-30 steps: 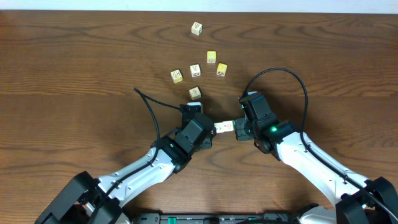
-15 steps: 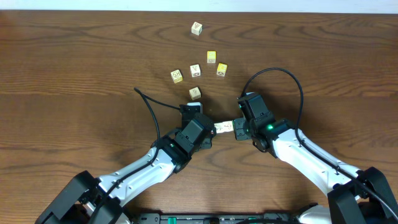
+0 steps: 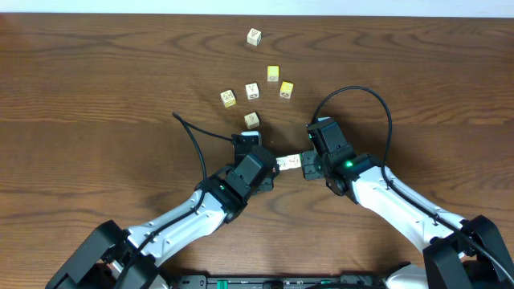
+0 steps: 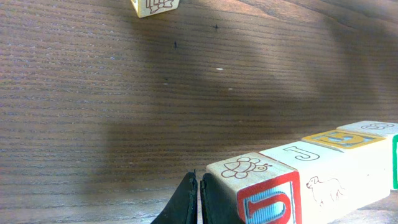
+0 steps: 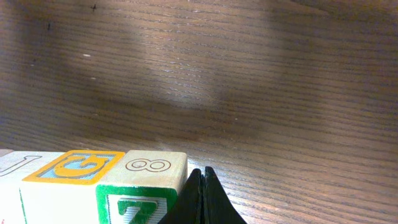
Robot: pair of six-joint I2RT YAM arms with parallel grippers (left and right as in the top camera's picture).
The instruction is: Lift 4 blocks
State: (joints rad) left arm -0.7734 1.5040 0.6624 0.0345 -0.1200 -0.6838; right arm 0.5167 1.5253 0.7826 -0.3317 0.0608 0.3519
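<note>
Four blocks [image 3: 289, 163] form a short row squeezed end to end between my two grippers. Both sets of jaws are shut with nothing between them, and each presses its outer side against one end of the row. In the left wrist view my left gripper [image 4: 199, 182] leans on the red-faced block [image 4: 261, 193], followed by a white J block [image 4: 317, 168] and a yellow-topped G block [image 4: 339, 138]. In the right wrist view my right gripper [image 5: 203, 177] leans on the green Z block [image 5: 146, 186]. A broad shadow lies on the wood beyond the row. The row seems to hang clear of the table.
Several loose cubes lie behind the grippers: a pale one [image 3: 254, 36] farthest back, yellow ones [image 3: 273, 74] [image 3: 287, 90] [image 3: 228, 98], and plain ones [image 3: 252, 90] [image 3: 252, 120]. One cube [image 4: 155, 6] shows at the top of the left wrist view. A black cable [image 3: 193, 136] loops left.
My right gripper and the row of blocks have crept slightly left and toward the back. The left arm has barely moved. Both grippers stay shut.
</note>
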